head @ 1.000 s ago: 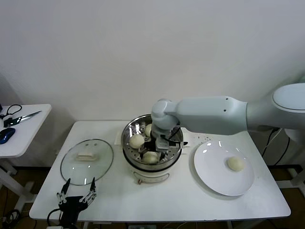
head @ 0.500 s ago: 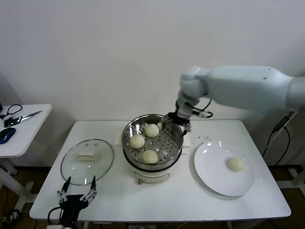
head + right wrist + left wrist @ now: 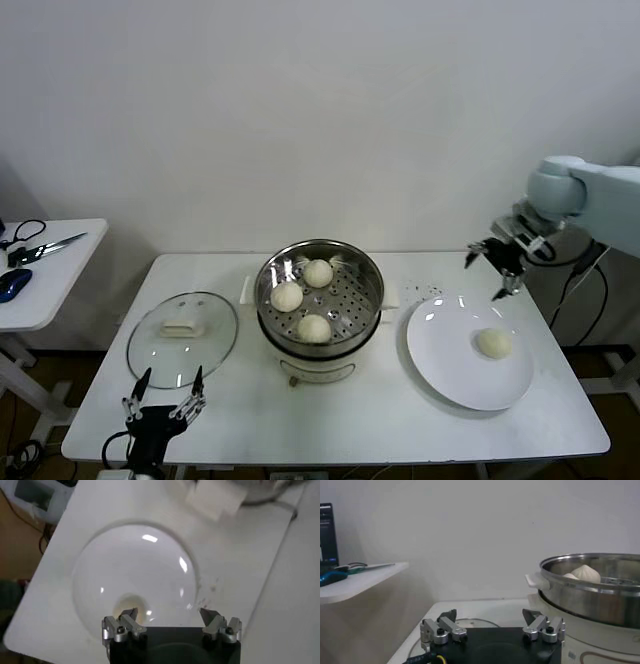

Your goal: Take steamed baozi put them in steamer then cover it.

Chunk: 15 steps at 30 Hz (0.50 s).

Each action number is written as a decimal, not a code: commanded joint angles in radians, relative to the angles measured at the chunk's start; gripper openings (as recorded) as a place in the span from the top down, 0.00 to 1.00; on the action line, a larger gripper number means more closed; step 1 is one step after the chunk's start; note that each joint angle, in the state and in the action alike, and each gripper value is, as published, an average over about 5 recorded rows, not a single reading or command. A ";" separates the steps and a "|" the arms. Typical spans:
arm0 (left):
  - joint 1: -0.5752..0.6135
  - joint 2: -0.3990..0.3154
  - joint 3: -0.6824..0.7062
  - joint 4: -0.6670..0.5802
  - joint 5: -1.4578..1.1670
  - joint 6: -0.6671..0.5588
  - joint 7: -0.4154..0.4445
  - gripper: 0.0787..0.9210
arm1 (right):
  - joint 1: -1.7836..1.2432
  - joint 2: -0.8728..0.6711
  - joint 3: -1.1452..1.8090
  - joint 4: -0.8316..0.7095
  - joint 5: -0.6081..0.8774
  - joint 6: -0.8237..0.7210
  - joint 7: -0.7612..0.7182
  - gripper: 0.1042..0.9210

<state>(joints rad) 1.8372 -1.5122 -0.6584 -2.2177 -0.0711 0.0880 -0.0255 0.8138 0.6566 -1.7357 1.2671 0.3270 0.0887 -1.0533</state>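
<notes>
Left gripper parked, jaws open and empty, the cover on the tabletop just beyond them, ready for capping. Steamer holds three baozi. Right gripper, jaws spread and empty, hovers over the plate; last baozi below them, likely next pick.

no readable text, labels, brands or numbers anywhere

White table carries steamer, cover, plate.
</notes>
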 commanded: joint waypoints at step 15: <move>0.009 -0.009 -0.004 0.011 0.006 -0.006 -0.003 0.12 | -0.597 -0.036 0.449 -0.242 -0.173 -0.173 0.069 0.12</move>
<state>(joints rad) 1.8474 -1.5233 -0.6628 -2.2033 -0.0615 0.0808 -0.0297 0.4073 0.5950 -1.4379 1.1213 0.2060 -0.0460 -1.0128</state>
